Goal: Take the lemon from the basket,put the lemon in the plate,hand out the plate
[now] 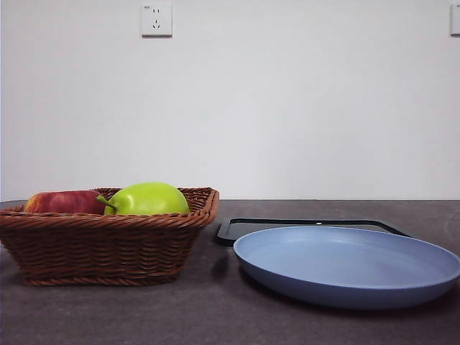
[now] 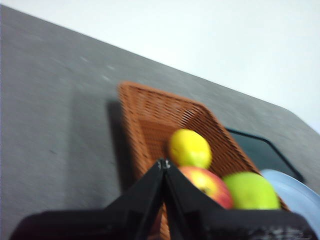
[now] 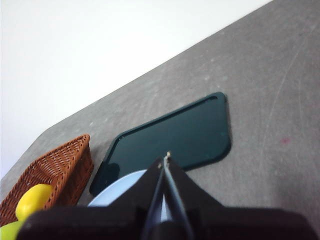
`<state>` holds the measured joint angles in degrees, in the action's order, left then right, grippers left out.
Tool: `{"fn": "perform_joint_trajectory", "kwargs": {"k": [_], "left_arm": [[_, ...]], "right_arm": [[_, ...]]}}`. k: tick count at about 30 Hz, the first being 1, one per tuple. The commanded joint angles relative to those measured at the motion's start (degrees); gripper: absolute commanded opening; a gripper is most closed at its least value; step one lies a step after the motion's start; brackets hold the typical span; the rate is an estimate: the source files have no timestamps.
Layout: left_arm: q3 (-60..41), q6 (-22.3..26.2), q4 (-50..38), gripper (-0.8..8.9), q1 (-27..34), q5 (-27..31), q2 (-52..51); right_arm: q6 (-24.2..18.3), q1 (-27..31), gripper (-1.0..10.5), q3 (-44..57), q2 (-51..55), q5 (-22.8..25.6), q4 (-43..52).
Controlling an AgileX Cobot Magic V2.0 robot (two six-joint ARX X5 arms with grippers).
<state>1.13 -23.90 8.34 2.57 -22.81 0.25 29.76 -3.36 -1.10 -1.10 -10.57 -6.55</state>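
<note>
The brown wicker basket (image 1: 108, 244) stands at the left of the front view. In the left wrist view the basket (image 2: 150, 115) holds the yellow lemon (image 2: 189, 148). In the front view the lemon is hidden behind the other fruit. It also shows in the right wrist view (image 3: 32, 200). The light blue plate (image 1: 345, 262) lies empty at the right, and its edge shows in the right wrist view (image 3: 112, 192). My left gripper (image 2: 163, 162) is shut and empty, short of the basket. My right gripper (image 3: 166, 157) is shut and empty, short of the plate.
A red apple (image 1: 63, 202) and a yellow-green stemmed fruit (image 1: 147, 199) lie in the basket beside the lemon. A flat black tray (image 1: 302, 226) lies behind the plate. A wall socket (image 1: 157, 20) is on the white wall behind the grey table.
</note>
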Motion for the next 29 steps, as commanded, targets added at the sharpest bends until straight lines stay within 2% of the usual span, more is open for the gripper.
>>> {"fn": "perform_joint_trajectory", "kwargs": {"k": [1,6,12,19,22,25,29], "left_arm": [[2.0,-2.0,2.7,0.06,0.1,-1.2,0.0],[7.5,-1.9,6.4,0.06,0.1,-1.1,3.8],[15.1,0.3,7.8,0.06,0.0,-1.5,13.4],[24.9,6.9,8.7,0.06,-0.1,-4.3,25.5],[29.2,7.7,10.0,0.06,-0.8,-6.2,30.6],[34.0,9.7,12.5,0.06,-2.0,-8.6,35.9],[40.0,13.8,18.0,0.06,-4.9,-8.7,42.1]], "right_arm": [[1.4,-0.1,0.0,-2.8,-1.1,-0.1,-2.2],[0.0,-0.1,0.0,-9.1,-6.1,0.0,-8.4],[-3.1,-0.1,0.0,-17.3,-14.2,-0.1,-12.1],[-9.4,-0.1,0.0,-27.5,-24.1,-1.6,-17.0],[-12.3,-0.1,0.0,-31.5,-28.2,-2.1,-20.8],[-16.0,-0.1,0.0,-35.2,-32.7,-4.2,-25.3],[-21.4,-0.2,0.0,-39.1,-38.9,-6.9,-31.2]]}}
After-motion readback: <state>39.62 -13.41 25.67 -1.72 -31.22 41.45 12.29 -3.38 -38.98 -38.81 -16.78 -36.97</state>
